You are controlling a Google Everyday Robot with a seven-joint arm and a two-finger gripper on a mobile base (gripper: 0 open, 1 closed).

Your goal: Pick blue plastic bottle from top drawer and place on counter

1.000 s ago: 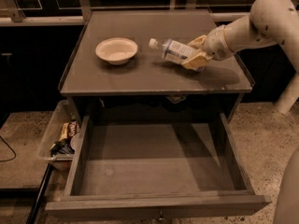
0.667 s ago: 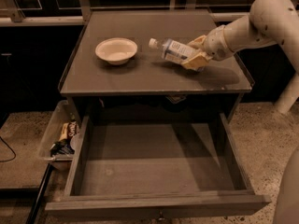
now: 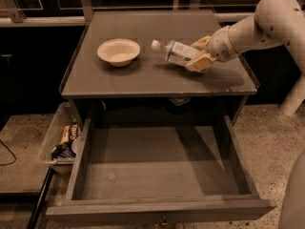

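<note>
The blue plastic bottle (image 3: 175,51), clear with a pale label and a white cap pointing left, lies tilted just above the counter (image 3: 143,78). My gripper (image 3: 198,54) comes in from the right on a white arm and is opening at the bottle's base end. The bottle's cap end hangs a little over the counter top, right of the bowl. The top drawer (image 3: 157,168) is pulled fully open below, and its flat bottom is bare.
A cream bowl (image 3: 118,51) sits on the counter's left half. A clear plastic bin (image 3: 59,140) with snack packets stands on the floor left of the drawer. The white arm (image 3: 267,23) crosses the counter's right side. Speckled stone floor lies to the right.
</note>
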